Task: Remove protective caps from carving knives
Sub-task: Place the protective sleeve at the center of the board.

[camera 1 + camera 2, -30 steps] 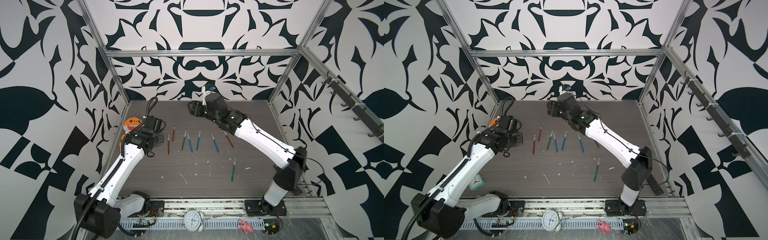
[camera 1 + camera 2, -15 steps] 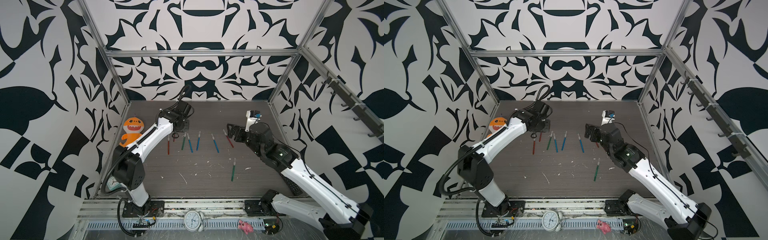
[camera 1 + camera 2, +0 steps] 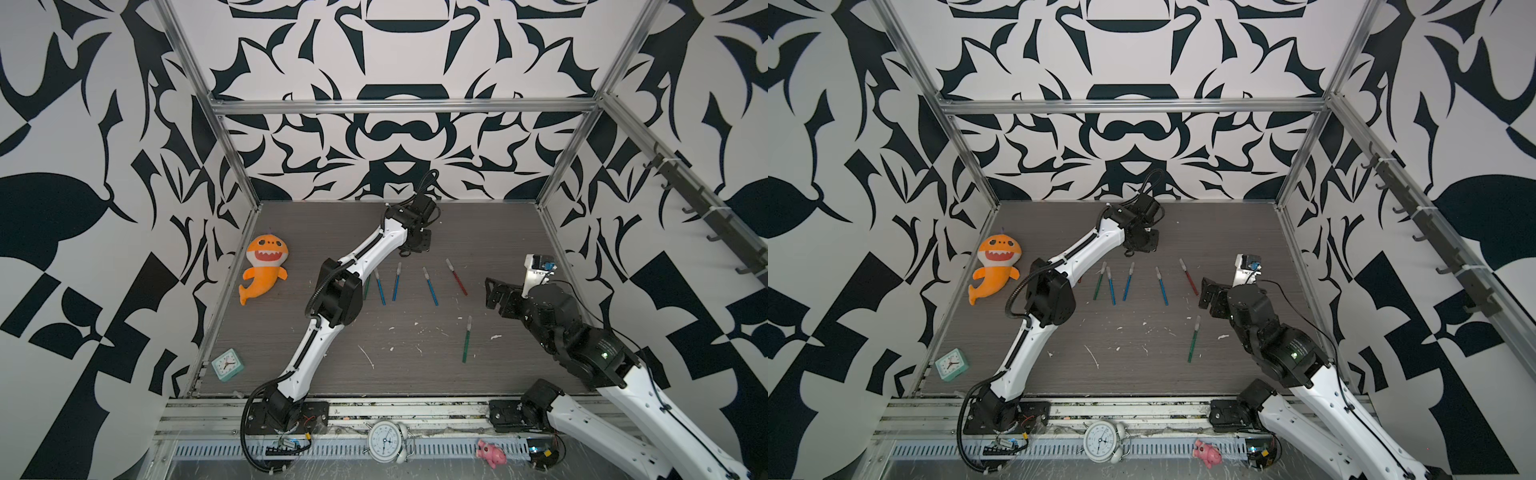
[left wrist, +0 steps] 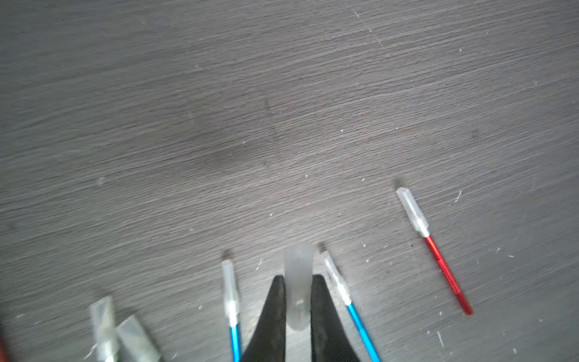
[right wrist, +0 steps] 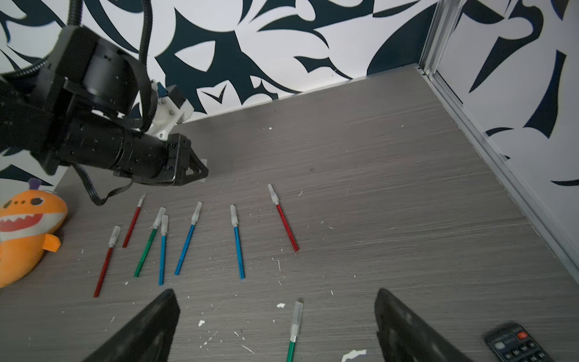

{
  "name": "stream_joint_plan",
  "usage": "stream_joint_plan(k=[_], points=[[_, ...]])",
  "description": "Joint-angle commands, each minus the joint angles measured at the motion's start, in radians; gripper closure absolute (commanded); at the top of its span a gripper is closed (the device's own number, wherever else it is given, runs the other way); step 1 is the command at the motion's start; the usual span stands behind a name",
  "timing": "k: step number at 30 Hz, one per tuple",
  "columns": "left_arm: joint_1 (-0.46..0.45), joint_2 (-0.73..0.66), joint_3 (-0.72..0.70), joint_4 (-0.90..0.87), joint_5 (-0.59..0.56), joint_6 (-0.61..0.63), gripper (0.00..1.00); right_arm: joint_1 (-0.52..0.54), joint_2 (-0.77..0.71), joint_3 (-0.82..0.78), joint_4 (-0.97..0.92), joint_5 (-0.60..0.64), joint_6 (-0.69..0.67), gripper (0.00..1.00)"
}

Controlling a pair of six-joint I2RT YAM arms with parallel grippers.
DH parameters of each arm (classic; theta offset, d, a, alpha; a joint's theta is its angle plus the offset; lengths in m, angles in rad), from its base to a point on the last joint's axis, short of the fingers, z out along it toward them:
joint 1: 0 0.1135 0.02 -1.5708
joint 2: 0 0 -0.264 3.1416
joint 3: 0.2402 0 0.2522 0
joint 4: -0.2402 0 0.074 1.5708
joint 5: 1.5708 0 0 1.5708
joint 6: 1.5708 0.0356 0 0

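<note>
In both top views the left gripper hung over the desk near the middle of its back edge, just behind a row of carving knives lying across the desk's middle. Its grip could not be told from there. The right gripper stood spread wide and empty near the right edge, close to the row's red knife. A lone green knife lay apart, nearer the front edge.

The left wrist view showed the left gripper's black fingers clamped on one loose translucent cap, off any knife, with capped blue knives on either side.

The right wrist view showed the right gripper's jaws wide apart, grasping nothing, with the lone green knife lying between them. In the row, a bare-bladed red knife lay second from the left end, while the rest wore caps. A black remote lay toward the right edge and an orange shark toy by the left edge.
</note>
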Motion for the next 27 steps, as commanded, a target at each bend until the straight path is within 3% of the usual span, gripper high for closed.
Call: stream_joint_plan(k=[1,27], points=[[0.002,0.054,0.071,-0.041,0.096,-0.072,1.0,-0.003,-0.006,-0.005,-0.045,-0.013,-0.006,0.01],[0.003,0.192,0.109,-0.021,0.028,-0.084,0.9,-0.003,-0.029,-0.054,-0.045,-0.133,0.029,0.01]])
